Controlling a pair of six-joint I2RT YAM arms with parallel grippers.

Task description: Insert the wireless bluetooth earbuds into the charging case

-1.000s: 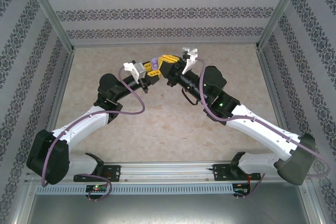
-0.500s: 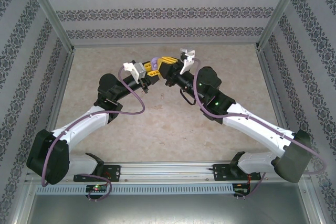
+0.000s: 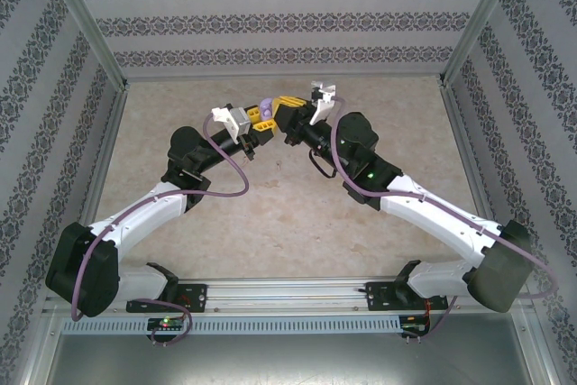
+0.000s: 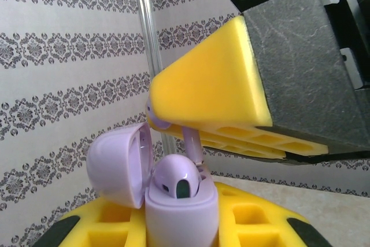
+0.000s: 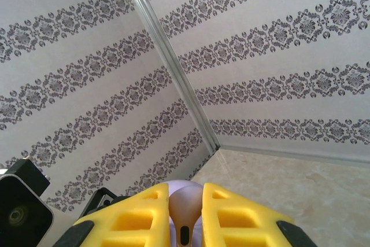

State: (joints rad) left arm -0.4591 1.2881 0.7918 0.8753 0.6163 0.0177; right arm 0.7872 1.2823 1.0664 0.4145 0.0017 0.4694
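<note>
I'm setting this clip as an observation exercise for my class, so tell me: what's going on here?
The left end effector is shut on a purple charging case with its lid open. One purple earbud sits in it. The right end effector pinches a second purple earbud just above, its stem pointing down at the case's opening beside the seated one. It is not yet seated.

No legible text, label, brand or number anywhere

Purple case (image 4: pixel 180 215) upright w/ lid open left, one purple earbud (image 4: pixel 173 176) seated, 2nd earbud (image 4: pixel 193 143) stem-down over it.
</note>
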